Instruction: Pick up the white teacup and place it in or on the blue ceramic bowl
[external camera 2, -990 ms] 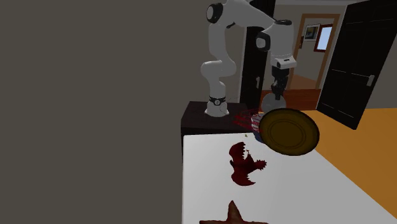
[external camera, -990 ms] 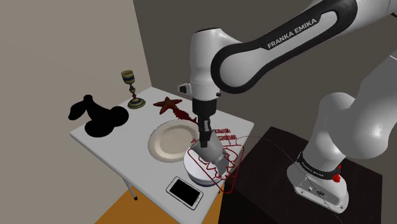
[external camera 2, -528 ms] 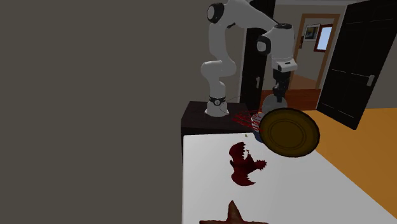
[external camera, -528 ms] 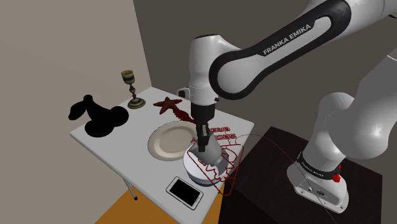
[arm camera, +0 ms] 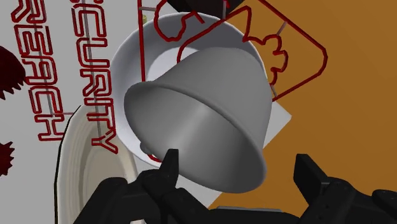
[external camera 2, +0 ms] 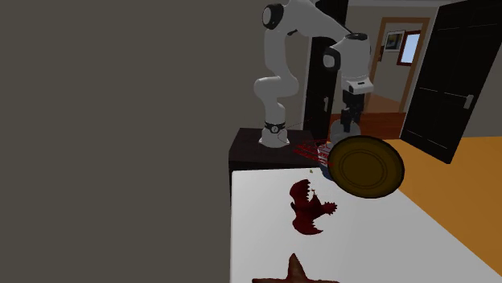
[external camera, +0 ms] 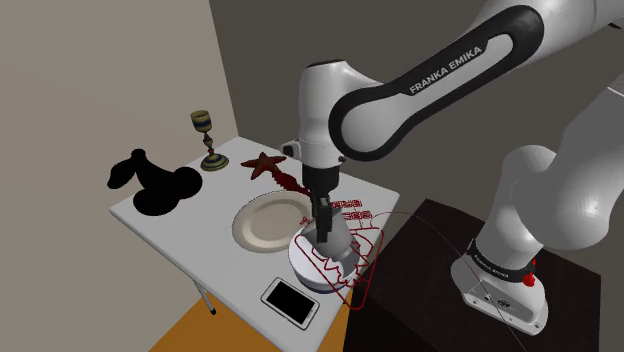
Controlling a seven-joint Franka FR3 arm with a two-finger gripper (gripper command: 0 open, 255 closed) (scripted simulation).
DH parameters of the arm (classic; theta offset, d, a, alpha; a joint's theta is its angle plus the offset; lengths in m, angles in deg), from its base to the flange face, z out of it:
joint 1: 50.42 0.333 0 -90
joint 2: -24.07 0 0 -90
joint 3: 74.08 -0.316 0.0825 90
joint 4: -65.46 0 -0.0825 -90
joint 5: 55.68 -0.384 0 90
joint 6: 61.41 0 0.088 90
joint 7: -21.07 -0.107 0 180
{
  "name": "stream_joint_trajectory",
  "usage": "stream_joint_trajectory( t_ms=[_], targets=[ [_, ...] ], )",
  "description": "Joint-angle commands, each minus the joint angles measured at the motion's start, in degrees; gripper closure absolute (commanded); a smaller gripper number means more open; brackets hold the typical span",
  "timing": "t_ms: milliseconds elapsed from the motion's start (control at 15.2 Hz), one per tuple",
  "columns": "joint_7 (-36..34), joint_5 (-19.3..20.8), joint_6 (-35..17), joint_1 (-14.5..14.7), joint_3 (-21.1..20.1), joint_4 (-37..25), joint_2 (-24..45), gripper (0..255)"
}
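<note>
The arm (external camera: 400, 90) bears "FRANKA EMIKA" in white capitals on its dark band. It reaches down over the near end of the white table (external camera: 180, 228), where the gripper (external camera: 323, 228) hangs just above the bowl (external camera: 305, 268).

The fingers are spread wide - released. In the wrist view the gripper (arm camera: 236, 162) straddles the cup (arm camera: 203, 114). One fingertip (arm camera: 169, 163) is at the cup's flared rim. The other (arm camera: 306, 167) stands clear of it, so nothing is clasped. The cup is drawn pale grey-white and lies tilted in the bowl (arm camera: 130, 63), which also looks white-grey rather than blue. In the shoulder view the cup (external camera: 338, 244) sits inside the bowl, right under the fingers.

A red wire-letter sign (arm camera: 95, 70) lies tilted, partly across the bowl. The letters that can be read are "ECURITY" and "REACH" - the first letters are cut off. In the shoulder view the sign (external camera: 352, 213) is at one o'clock from the bowl.

From the bowl in that view, a cream plate (external camera: 262, 222) lies at ten o'clock, touching or nearly so. A phone (external camera: 291, 301) lies at seven o'clock near the table's edge. Farther off, around eleven o'clock, are a red starfish (external camera: 262, 163) and a goblet (external camera: 207, 139).
</note>
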Motion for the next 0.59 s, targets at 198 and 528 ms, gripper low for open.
stream_joint_trajectory(
  t_ms=[198, 528],
  targets=[
    [-0.6, 1.1, 6.9, -0.7, 1.1, -3.6, -3.2, 0],
    [-0.7, 1.3, 8.6, -0.8, 1.4, -4.6, -3.8, 0]
  ],
)
